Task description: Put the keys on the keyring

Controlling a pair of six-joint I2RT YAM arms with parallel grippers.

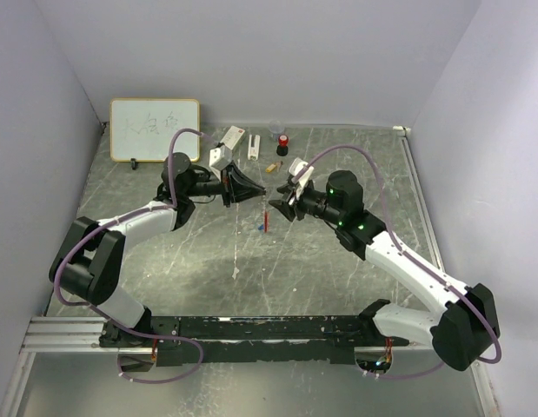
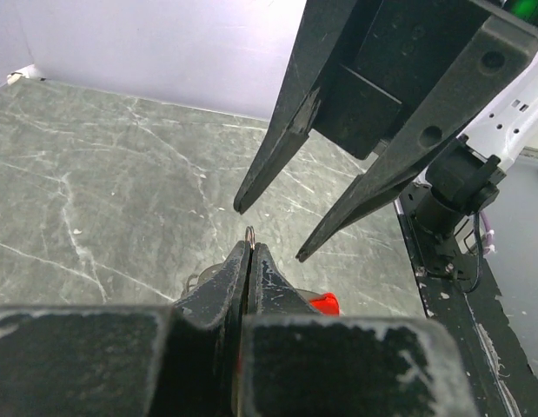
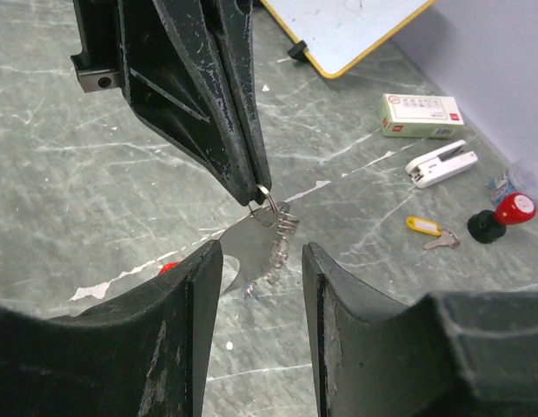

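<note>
My left gripper [image 1: 254, 190] is shut on the small metal ring [image 3: 267, 198] of the keyring, held above the table. The beaded chain [image 3: 282, 234] dangles from that ring, and the red tag [image 1: 265, 215] hangs below it with a small blue key [image 1: 262, 228] at its lower end. In the left wrist view the ring [image 2: 249, 234] pokes out of the closed fingertips, with the red tag [image 2: 325, 302] beneath. My right gripper [image 1: 277, 207] faces the left one, open, its fingertips just short of the hanging chain without touching it. The tan-gold key [image 1: 271, 166] lies on the table behind.
A whiteboard [image 1: 154, 129] leans at the back left. Near the back wall are a white box [image 1: 231, 136], a white stapler-like piece [image 1: 253, 146] and a red-and-black cylinder [image 1: 282, 143]. Pale lavender walls close in the marbled table [image 1: 208, 261] on three sides.
</note>
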